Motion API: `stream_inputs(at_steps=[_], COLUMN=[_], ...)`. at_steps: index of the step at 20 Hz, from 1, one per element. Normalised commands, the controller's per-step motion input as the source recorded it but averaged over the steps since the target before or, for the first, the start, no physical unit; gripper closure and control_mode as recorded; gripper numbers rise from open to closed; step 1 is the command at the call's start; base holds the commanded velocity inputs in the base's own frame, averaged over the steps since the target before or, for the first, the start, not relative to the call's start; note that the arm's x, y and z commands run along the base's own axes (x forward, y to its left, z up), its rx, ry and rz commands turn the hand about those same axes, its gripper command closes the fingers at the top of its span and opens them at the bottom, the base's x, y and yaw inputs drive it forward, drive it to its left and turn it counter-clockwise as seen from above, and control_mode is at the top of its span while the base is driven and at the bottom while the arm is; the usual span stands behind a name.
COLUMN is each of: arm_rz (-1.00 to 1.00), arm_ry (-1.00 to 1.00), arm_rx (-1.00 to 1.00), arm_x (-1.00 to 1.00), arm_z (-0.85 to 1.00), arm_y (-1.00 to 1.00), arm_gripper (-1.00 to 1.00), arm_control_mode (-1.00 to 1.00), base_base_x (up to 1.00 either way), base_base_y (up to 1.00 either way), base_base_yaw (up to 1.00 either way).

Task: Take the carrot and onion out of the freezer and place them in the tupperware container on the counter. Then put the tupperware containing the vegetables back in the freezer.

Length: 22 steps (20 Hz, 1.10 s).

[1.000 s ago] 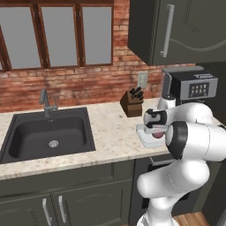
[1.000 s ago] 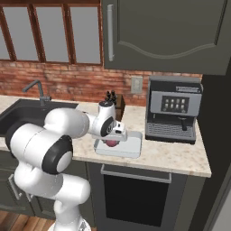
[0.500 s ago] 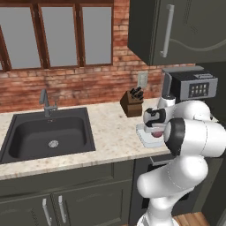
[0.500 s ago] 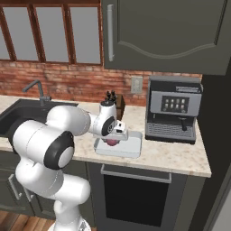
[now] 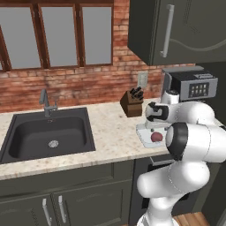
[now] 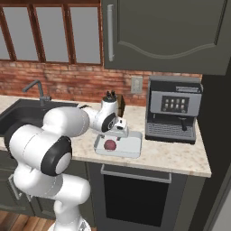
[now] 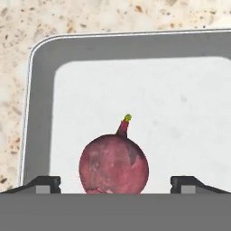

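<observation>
We see gripper (image 7: pixel 115 182) now spread wide; second ago it was narrower around onion (image 7: pixel 113 166). Onion released, lies in container (image 7: pixel 135 49), toward 6 o'clock in hand view. Carrot remains, we judge.

onion (image 7: pixel 113 164) lying in tupperware container (image 7: pixel 40 108), claw (image 7: pixel 115 184) fingertips wide apart either side, seemingly not touching
</observation>
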Motion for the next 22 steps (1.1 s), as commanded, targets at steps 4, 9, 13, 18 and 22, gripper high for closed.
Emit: stream_inputs(at_steps=[4,9,13,18,22], arm_rz=[0.0,0.0,0.0,-0.01,-0.01], arm_ry=[0.01,0.0,0.0,-0.07,-0.24], arm_rx=[0.06,0.01,0.0,0.0,0.0], arm_x=[-0.06,-0.48,-0.67,-0.84,-1.0], arm_z=[0.68,0.95,1.0,1.0,0.77], arm_y=[0.0,0.14,0.53,0.8,0.59], arm_gripper=[-1.0,-1.0,-1.0,-1.0,-1.0], arm_control_mode=[-1.0,-1.0,-1.0,-1.0,-1.0], base_base_x=[0.0,0.0,0.0,0.0,0.0], base_base_y=[0.0,0.0,0.0,0.0,0.0], base_base_yaw=[0.0,0.0,0.0,0.0,0.0])
